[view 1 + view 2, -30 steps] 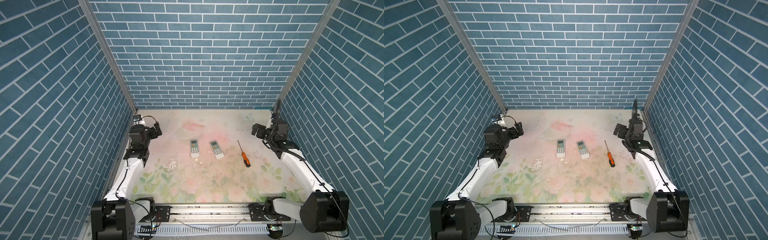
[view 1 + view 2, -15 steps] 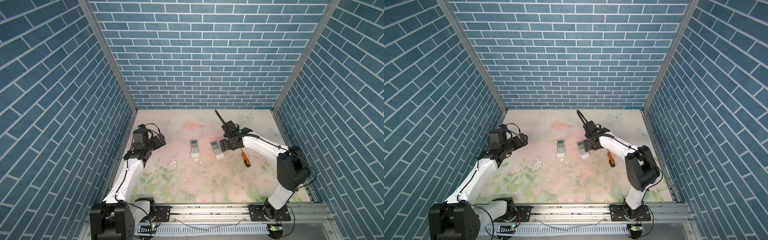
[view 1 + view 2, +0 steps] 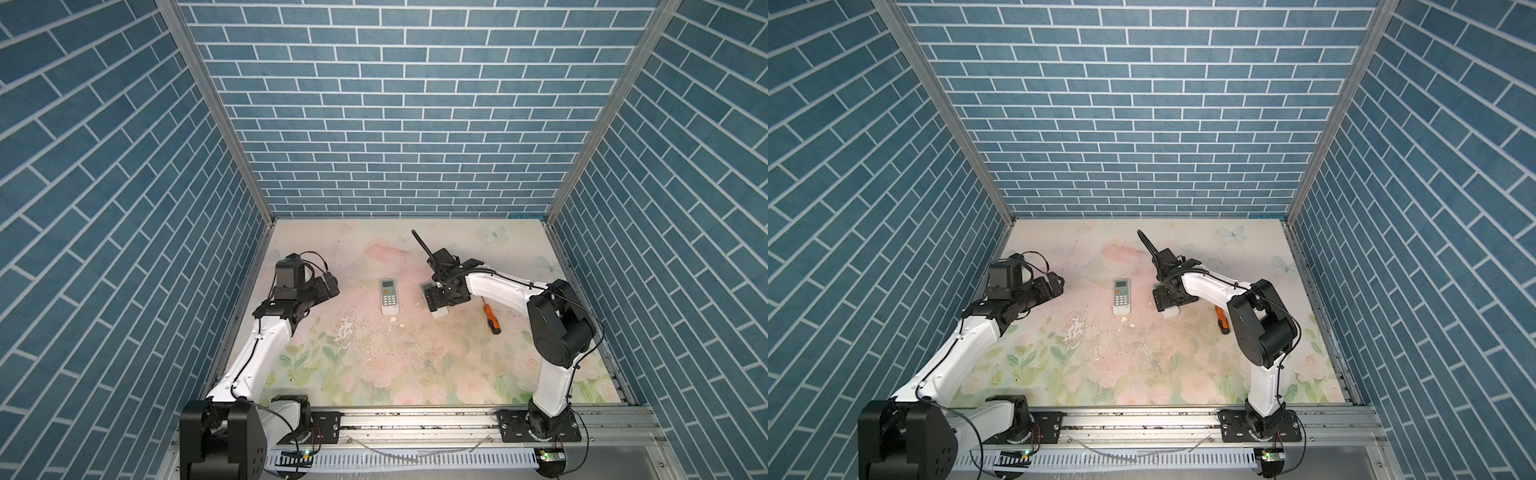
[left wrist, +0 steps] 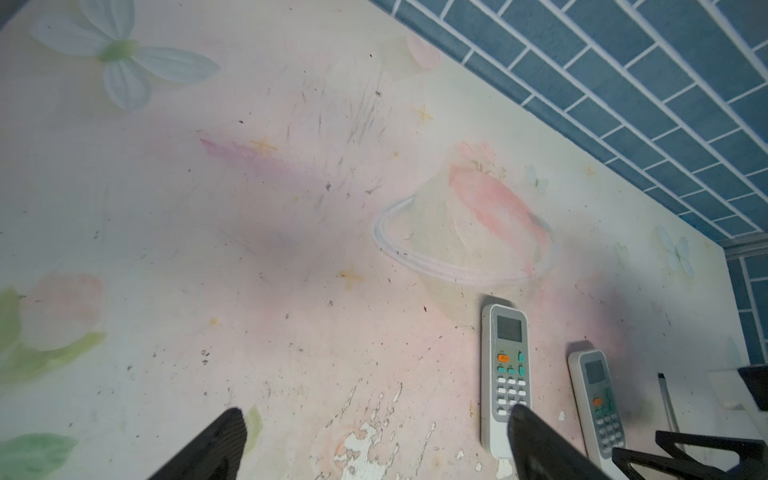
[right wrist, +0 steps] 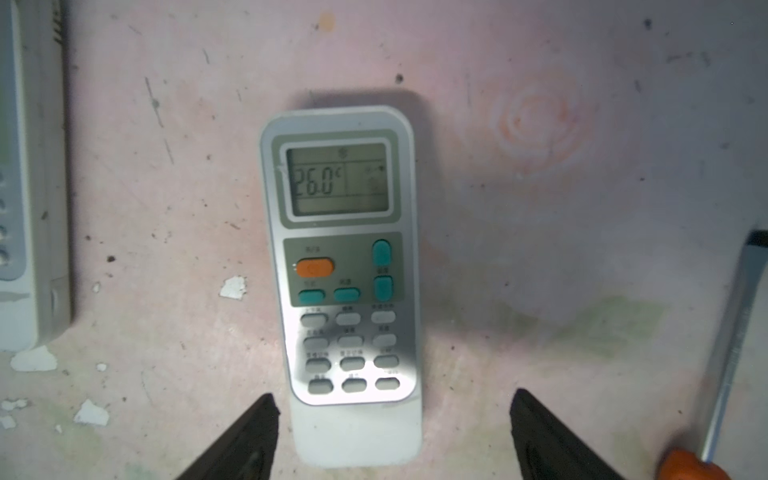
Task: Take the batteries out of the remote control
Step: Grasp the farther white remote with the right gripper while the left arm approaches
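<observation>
Since a second ago the right arm has swung in from the right edge of the table [image 3: 415, 374], and the right gripper [image 5: 392, 397] now hangs over the nearer end of one remote control [image 5: 345, 270]. Its black fingers are spread, one on either side of that end, with a clear gap on one side. The left arm has reached a little way toward the middle. The left gripper [image 4: 374, 411] is also spread wide, with nothing between its fingers.

The remote control is a slim, round-cornered white plastic slab. It has a silver-grey faceplate, a grey display showing a temperature, one orange button, teal buttons and rows of pale oval keys. It lies flat and face up near the table's middle. Its long axis runs from the near edge to the far edge, with the display end toward the far edge and tilted slightly.

A second remote control [image 3: 390, 296] lies beside it, almost parallel. The batteries cannot be seen, since both backs face down.

An orange-handled screwdriver [image 3: 489, 318] with a steel shaft lies toward the right edge. White flakes [image 5: 233, 287] dot the scuffed floral surface.
</observation>
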